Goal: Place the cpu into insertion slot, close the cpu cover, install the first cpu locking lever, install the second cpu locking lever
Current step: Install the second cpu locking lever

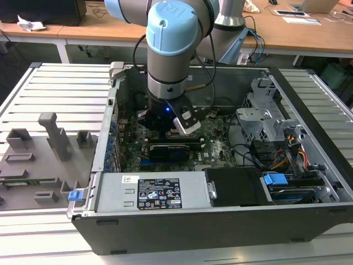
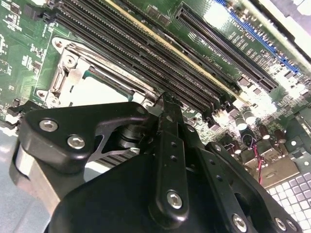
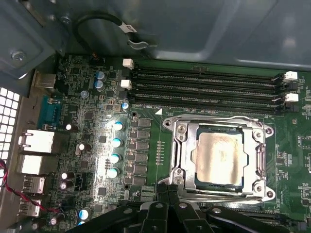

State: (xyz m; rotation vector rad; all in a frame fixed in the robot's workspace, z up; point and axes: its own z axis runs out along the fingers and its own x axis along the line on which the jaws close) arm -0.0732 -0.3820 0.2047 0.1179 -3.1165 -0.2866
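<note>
Gripper [image 2: 167, 104] low inside the open computer case [image 1: 309, 221], over the green motherboard [image 3: 97, 145]. In the second wrist view the fingers are drawn together to one narrow tip, nothing between them; reads as clenched and empty.

The cpu [image 3: 219, 159] lies flat in the insertion slot [image 3: 197, 183], dull silver top facing up, square to the socket. The cpu cover [image 3: 218, 127] is down around it, the chip showing through its window. So placing looks done and the cover looks closed.

Judgement: step in hand is the first locking lever. In the first wrist view the fingertips sit just beside the lower left corner of the socket. I cannot tell whether either lever is already latched.

Next move, as I judge it: a firm, shallow push at the socket rim, with the tip kept off the chip top.

Around: memory slots run along the far socket edge, close. Capacitors [image 3: 116, 141] in a column beside the socket. Long card slots [image 2: 228, 46] further off. Black graphics card [image 1: 168, 150] near the arm in the exterior view. Little room for side travel.
</note>
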